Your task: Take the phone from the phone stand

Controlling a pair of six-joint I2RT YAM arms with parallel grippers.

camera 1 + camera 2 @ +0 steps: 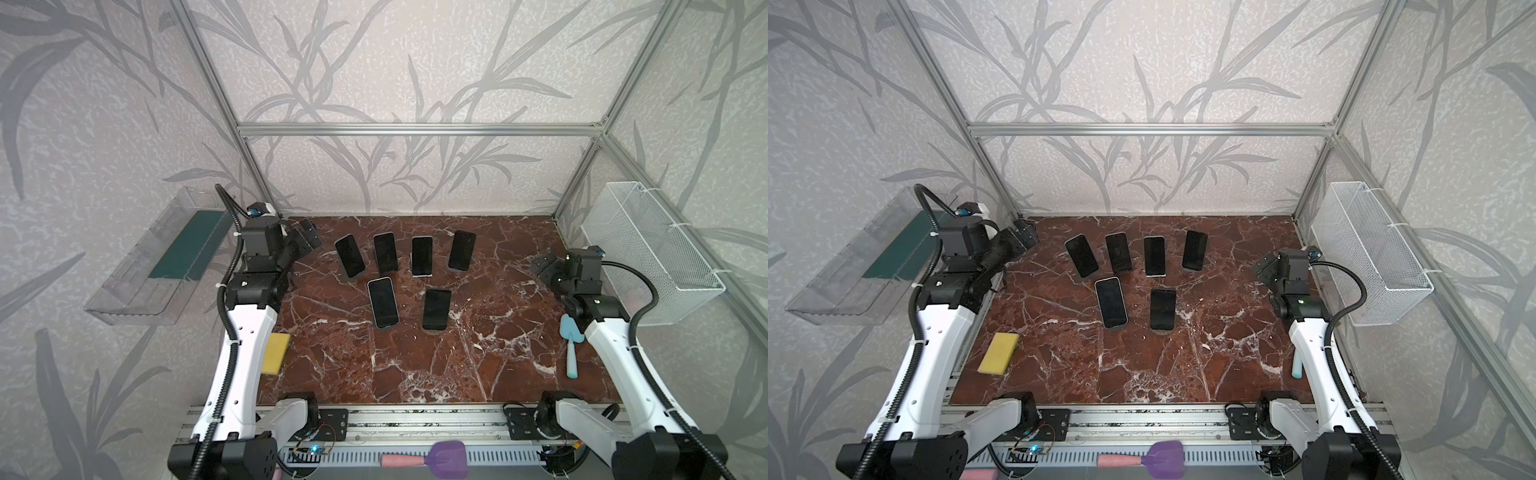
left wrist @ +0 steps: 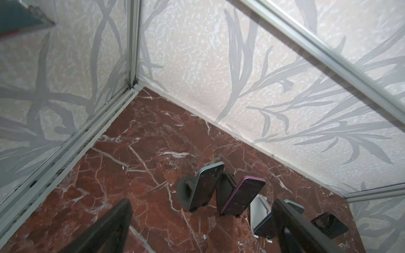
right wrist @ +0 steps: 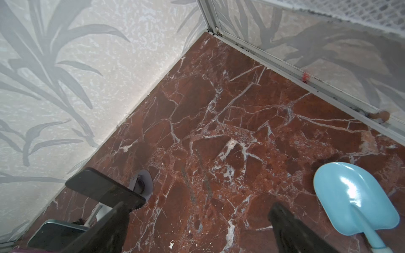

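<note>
Item: six phones [image 1: 383, 302] on stands [image 2: 182, 191], mid-table; both my pincers open and empty.
Four lean in a back row, two nearer, on the red marble table [image 1: 478, 365]. My left pincer [image 1: 307, 237] hangs back-left of them, my right pincer [image 1: 542, 268] to their right. Yellow sponge [image 1: 276, 349] and blue scoop [image 1: 571, 345] at the edges.

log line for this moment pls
stage: pre-grasp | left pincer: open, empty | right pincer: open, empty | phones: six, all on stands

six phones [image 1: 382, 302], one sponge [image 1: 277, 353], one scoop [image 1: 570, 332], one spatula [image 1: 446, 457]
</note>
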